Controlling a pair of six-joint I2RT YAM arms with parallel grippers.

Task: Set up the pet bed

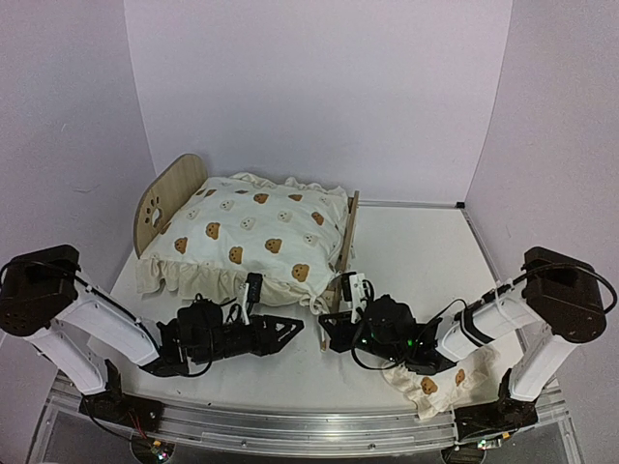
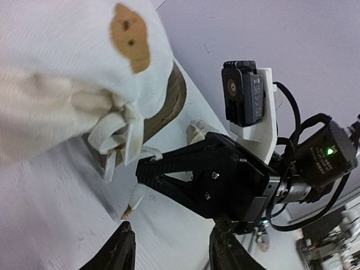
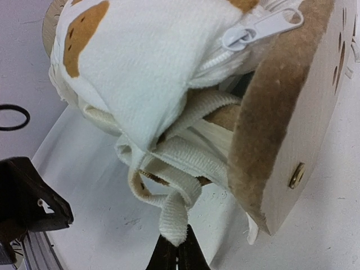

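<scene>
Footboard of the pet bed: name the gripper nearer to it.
Right. The right gripper, shut, is just in front of the footboard, at its near corner; the left gripper, open, is farther left, in front of the cushion and its ruffled edge.

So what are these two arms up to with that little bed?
They are dressing a small light-wood pet bed. A large cream bear-print cushion already lies on it. The right arm's fingers pinch one of the cushion's cream ties at the bed's near corner; the left arm's fingers stand open nearby.
</scene>
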